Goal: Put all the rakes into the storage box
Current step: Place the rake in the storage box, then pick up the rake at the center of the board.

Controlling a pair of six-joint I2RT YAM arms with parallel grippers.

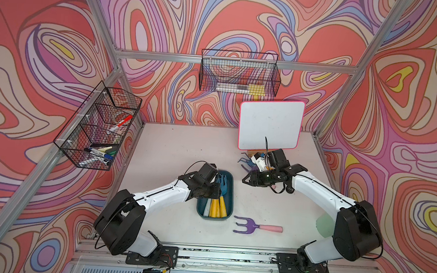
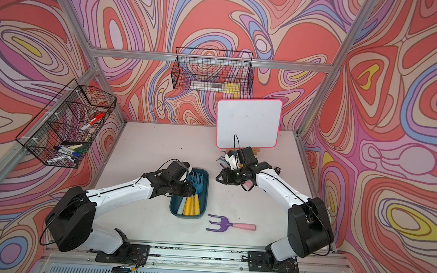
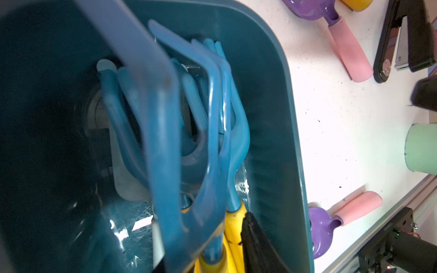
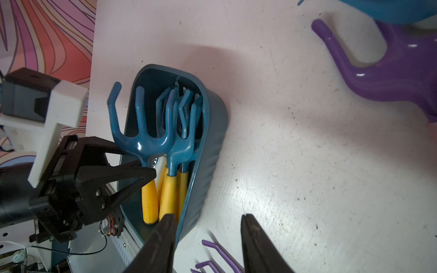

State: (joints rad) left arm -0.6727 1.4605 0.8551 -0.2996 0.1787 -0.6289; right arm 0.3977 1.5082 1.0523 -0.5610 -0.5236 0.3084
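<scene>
release step, i judge: left pincer point(image 4: 147, 167) sits low over the storage box point(image 4: 208, 151), jaws part-way apart either side of the neck of a blue, yellow-handled rake point(image 4: 140, 139); cannot tell whether they pinch it or merely flank it. rake lies on the pile in the box right under that pincer, handle inside, outermost tine poking past the rim on the pincer's side. next move wants jaws fully wide and a straight lift clear of the tines, perhaps nudging the head inward. right pincer point(image 4: 208, 216) hangs near the box's opposite wall, jaws well apart, empty. counted in box: four yellow handles point(image 4: 168, 196), one white handle point(image 4: 160, 163); heads overlap, roughly four. purple pink-handled rake point(image 1: 250, 225): one lying alone, apart from both pincers; purple tines point(image 4: 220, 254) by the right pincer, number unclear.
</scene>
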